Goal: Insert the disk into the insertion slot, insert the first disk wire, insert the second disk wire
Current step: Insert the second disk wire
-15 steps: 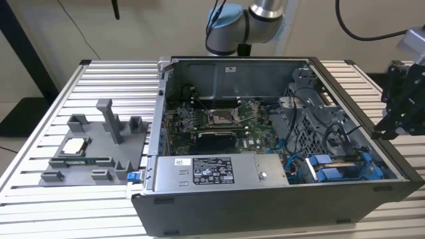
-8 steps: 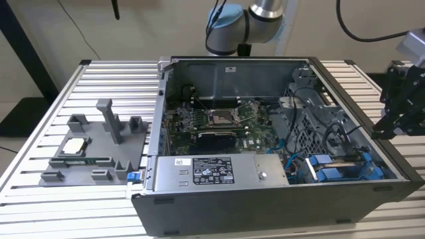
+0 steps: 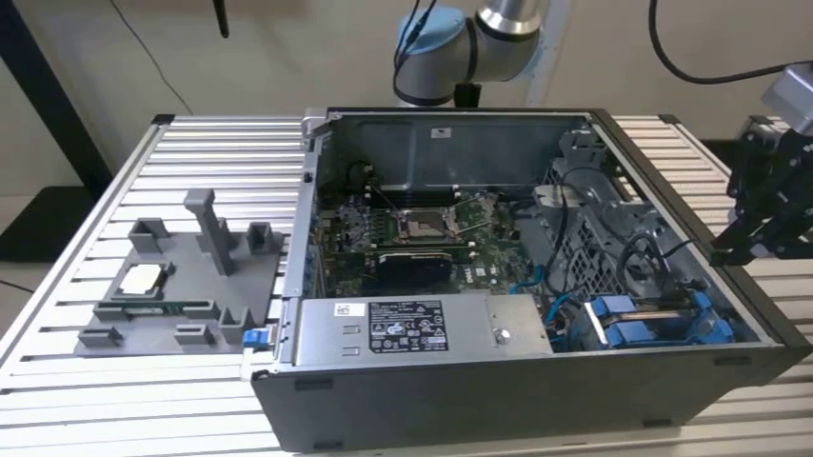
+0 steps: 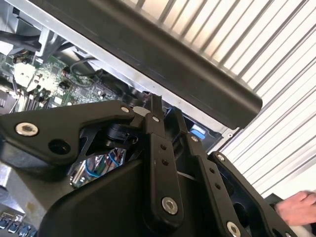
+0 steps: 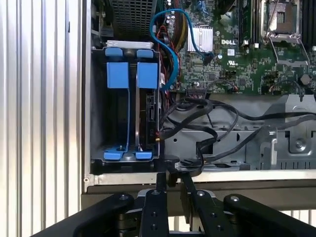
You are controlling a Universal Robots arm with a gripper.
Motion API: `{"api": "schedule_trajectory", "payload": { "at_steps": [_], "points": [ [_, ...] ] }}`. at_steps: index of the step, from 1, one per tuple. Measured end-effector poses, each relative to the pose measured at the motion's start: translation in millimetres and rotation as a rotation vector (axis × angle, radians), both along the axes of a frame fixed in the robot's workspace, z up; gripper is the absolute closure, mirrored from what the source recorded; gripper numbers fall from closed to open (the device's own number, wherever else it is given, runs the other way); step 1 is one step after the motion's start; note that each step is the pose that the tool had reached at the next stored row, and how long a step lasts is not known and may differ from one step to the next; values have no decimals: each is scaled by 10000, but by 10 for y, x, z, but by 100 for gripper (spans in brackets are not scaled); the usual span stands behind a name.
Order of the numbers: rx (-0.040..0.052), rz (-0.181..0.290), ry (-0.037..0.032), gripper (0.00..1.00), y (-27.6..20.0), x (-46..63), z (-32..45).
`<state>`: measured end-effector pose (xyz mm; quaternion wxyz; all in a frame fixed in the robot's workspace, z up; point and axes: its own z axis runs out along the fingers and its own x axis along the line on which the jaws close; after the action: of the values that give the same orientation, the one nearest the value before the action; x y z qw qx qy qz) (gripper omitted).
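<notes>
The pincer has its two black fingers part open to a small gap, with the end of a black wire seen between them, yet I judge it empty. In the exterior view the pincer hangs beyond the computer case at that view's right, just outside the wall nearest the drive bay. That stance looks chosen to point the first wrist view straight down into that corner. Just past the fingertips is the case rim, and beyond it the insertion slot, a dark metal bay with blue tabs at both ends. In its second lane sits what I take to be the disk, seated on edge with its connector side turned toward the cables, though I cannot be sure of this. Loose black wires lie coiled just beside that face, near enough to reach it, and a blue cable loops from the bay's end toward the motherboard; whether any plug is home I cannot tell. Farther off, the grey power-supply box fills the front of the case. A grey fixture tray rests on the slatted bench, well apart at the exterior view's left. A person's hand shows at the edge of the second wrist view.
</notes>
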<state>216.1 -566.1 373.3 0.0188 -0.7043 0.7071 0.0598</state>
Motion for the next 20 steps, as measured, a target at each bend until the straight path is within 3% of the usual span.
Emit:
{"api": "schedule_trajectory", "payload": {
  "at_steps": [3,5,8,12,14,17,20],
  "points": [
    [12,0,98,74,12,12,-14],
    [15,-1,221,74,16,16,-26],
    [7,-13,462,74,17,28,-39],
    [8,-45,884,74,17,38,-44],
    [9,-60,1035,74,17,45,-44],
    [9,-73,1148,74,17,59,-45],
    [9,-85,1174,74,17,68,-48]
  ]
}}
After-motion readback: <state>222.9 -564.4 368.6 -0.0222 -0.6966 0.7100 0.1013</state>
